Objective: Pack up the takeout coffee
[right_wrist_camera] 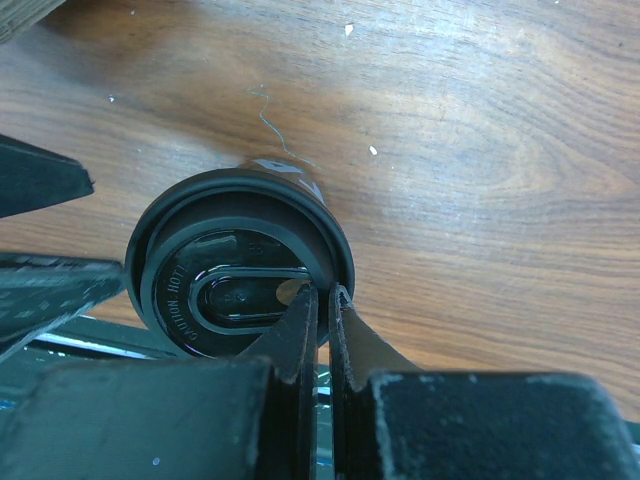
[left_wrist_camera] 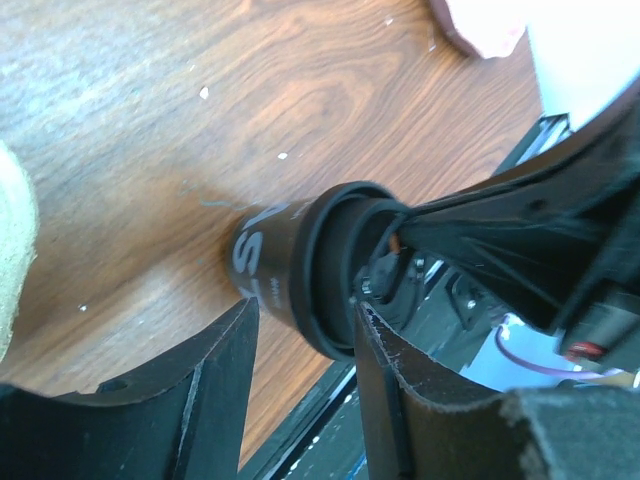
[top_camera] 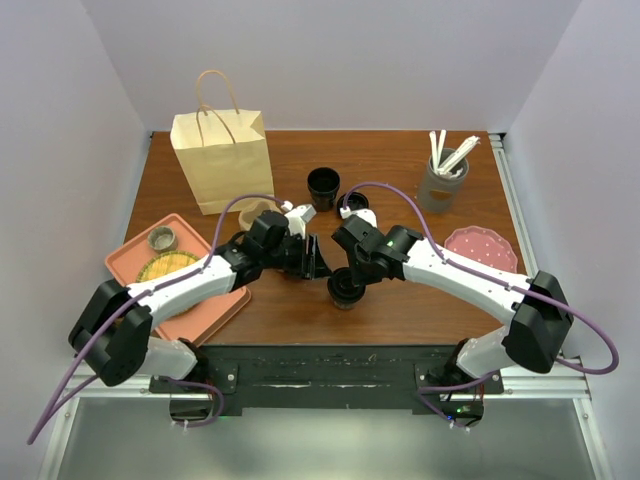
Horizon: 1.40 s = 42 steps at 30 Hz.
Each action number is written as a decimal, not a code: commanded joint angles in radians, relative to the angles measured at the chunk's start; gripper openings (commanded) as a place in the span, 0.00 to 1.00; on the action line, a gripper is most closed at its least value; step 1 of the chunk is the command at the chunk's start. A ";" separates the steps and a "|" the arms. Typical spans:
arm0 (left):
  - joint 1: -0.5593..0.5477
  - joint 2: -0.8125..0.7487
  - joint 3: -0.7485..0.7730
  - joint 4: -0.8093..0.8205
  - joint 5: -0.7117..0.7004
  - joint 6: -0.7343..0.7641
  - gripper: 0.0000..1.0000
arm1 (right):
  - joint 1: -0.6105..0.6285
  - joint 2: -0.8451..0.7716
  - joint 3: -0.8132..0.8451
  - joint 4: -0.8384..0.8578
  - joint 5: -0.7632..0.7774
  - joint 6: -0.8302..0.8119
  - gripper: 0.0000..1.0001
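The takeout coffee (top_camera: pixel 344 291), a small black cup with a black sip lid, stands upright near the table's front edge. In the right wrist view its lid (right_wrist_camera: pixel 235 280) reads "CAUTION HOT". My right gripper (top_camera: pixel 351 274) comes down from above and is shut on the lid's rim, one finger inside the rim and one outside (right_wrist_camera: pixel 322 293). My left gripper (top_camera: pixel 317 262) is open just left of the cup. In the left wrist view the cup (left_wrist_camera: pixel 272 256) lies on its side in the image, just beyond the gap between the spread fingers (left_wrist_camera: pixel 305 318).
A paper bag (top_camera: pixel 222 152) stands at the back left. A lidless black cup (top_camera: pixel 323 186) and a loose black lid (top_camera: pixel 352 202) sit mid-back. A grey utensil holder (top_camera: pixel 443 180) is back right, a pink plate (top_camera: pixel 481 247) right, and an orange tray (top_camera: pixel 195 312) left.
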 commanded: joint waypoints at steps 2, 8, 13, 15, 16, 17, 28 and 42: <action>0.003 0.027 0.015 0.008 0.023 0.049 0.45 | 0.000 0.032 -0.020 -0.014 -0.003 -0.007 0.00; 0.002 0.050 -0.013 0.017 0.021 0.052 0.42 | 0.000 0.032 -0.022 -0.001 -0.009 -0.011 0.00; 0.003 0.059 -0.016 -0.065 -0.064 0.055 0.36 | 0.001 0.026 -0.051 0.020 -0.019 -0.016 0.00; 0.002 0.058 -0.022 -0.091 -0.103 0.060 0.35 | 0.000 0.022 -0.060 0.020 -0.017 -0.011 0.00; 0.003 0.058 -0.031 -0.104 -0.110 0.061 0.35 | 0.000 0.019 -0.072 0.023 -0.012 -0.011 0.00; 0.003 0.061 -0.036 -0.108 -0.117 0.066 0.35 | 0.000 0.016 -0.080 0.028 -0.008 -0.011 0.00; -0.054 0.113 -0.111 -0.105 -0.184 0.060 0.30 | -0.002 0.003 -0.174 0.063 0.004 0.004 0.00; -0.080 0.050 -0.120 -0.108 -0.178 0.046 0.30 | -0.002 -0.054 -0.235 0.126 -0.005 0.022 0.00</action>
